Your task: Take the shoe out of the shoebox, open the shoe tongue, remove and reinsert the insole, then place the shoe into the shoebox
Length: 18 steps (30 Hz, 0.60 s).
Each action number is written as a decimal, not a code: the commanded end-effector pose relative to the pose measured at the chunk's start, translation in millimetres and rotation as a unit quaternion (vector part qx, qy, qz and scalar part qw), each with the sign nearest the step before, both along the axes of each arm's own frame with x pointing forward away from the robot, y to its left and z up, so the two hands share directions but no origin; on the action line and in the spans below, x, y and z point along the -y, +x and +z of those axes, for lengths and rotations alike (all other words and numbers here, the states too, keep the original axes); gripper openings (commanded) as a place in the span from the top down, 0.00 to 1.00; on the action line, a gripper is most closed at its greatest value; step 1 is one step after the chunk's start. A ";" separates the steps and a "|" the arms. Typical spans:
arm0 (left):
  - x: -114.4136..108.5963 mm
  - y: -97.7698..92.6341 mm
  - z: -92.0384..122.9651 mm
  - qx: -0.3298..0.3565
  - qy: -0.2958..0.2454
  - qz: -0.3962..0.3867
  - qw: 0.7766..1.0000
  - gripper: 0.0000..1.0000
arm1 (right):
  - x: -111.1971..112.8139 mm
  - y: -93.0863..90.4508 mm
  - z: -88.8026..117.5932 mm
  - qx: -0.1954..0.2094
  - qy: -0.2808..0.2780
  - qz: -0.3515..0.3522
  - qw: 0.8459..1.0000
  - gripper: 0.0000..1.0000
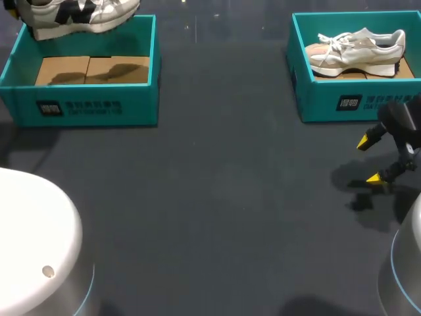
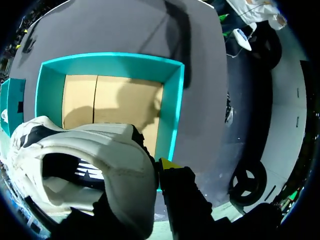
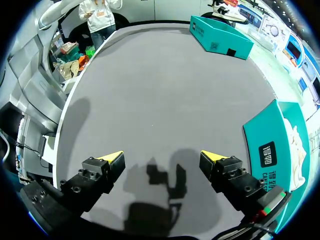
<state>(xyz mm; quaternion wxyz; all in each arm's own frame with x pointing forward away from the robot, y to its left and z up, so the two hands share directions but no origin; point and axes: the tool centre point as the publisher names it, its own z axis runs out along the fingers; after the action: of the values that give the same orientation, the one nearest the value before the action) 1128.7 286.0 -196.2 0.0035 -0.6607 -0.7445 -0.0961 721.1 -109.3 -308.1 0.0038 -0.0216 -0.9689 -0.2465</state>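
Left claw (image 2: 155, 167) gripping the shoe (image 1: 79, 14) above the left shoebox (image 1: 79, 108) — white print on its front unreadable, right claw (image 1: 369, 160) hanging wide open over the counter (image 1: 217, 197), just beside the right shoebox (image 1: 348, 105)

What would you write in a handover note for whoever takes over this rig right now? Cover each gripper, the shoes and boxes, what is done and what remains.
Left gripper: shut on the collar of a shoe, held up over the left shoebox, whose cardboard floor is bare.
Right gripper: open, holding nothing, above the table in front of the right shoebox. A second shoe lies inside that box.
Done: the shoe is out of its box.
Left: open the tongue, pull out and refit the insole, put the shoe back in the shoebox.
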 end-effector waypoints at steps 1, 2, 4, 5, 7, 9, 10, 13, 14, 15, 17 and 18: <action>-2.2 -10.2 -0.5 0.013 -0.001 -0.008 1.000 1.00 | 0.0 -0.5 0.0 0.000 -0.001 0.000 1.000 0.00; -2.2 -10.2 -0.5 0.013 -0.001 -0.008 1.000 1.00 | 0.0 -0.5 0.0 0.000 -0.001 0.000 1.000 0.00; -0.8 -9.6 -0.7 0.001 -0.004 -0.019 1.000 1.00 | 0.0 -0.5 0.0 0.000 -0.001 0.000 1.000 0.00; -0.1 -7.5 -1.9 -0.002 0.004 -0.033 0.999 1.00 | 0.0 -0.5 0.0 0.000 -0.001 0.000 1.000 0.00; 0.3 -2.8 -6.8 -0.011 0.018 -0.059 0.998 1.00 | 0.0 -0.5 0.0 0.000 -0.001 0.000 1.000 0.00; 0.4 0.1 -13.2 -0.008 0.037 -0.089 0.995 1.00 | 0.0 -0.5 0.0 0.000 -0.001 0.000 1.000 0.00; 0.3 2.5 -15.5 -0.017 0.043 -0.087 0.995 1.00 | 0.0 -0.5 0.0 0.000 -0.001 0.000 1.000 0.00; -1.9 5.6 -23.5 -0.014 0.082 -0.115 0.990 1.00 | 0.0 -0.5 0.0 0.000 -0.001 0.000 1.000 0.00; -2.8 8.3 -25.0 -0.008 0.097 -0.104 0.990 1.00 | 0.0 -0.5 0.0 0.000 -0.001 0.000 1.000 0.00; -2.8 8.3 -25.0 -0.008 0.097 -0.104 0.990 1.00 | 0.0 -0.5 0.0 0.000 -0.001 0.000 1.000 0.00; -2.8 8.3 -25.0 -0.008 0.097 -0.104 0.990 1.00 | 0.0 -0.5 0.0 0.000 -0.001 0.000 1.000 0.00; -2.8 8.3 -25.0 -0.008 0.097 -0.104 0.990 1.00 | 0.0 -0.5 0.0 0.000 -0.001 0.000 1.000 0.00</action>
<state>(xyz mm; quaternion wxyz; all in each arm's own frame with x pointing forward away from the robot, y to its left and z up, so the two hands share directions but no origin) 1136.4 291.3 -223.5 0.0607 -0.7321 -0.6592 -0.1606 721.1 -109.3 -308.1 0.0038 -0.0216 -0.9689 -0.2465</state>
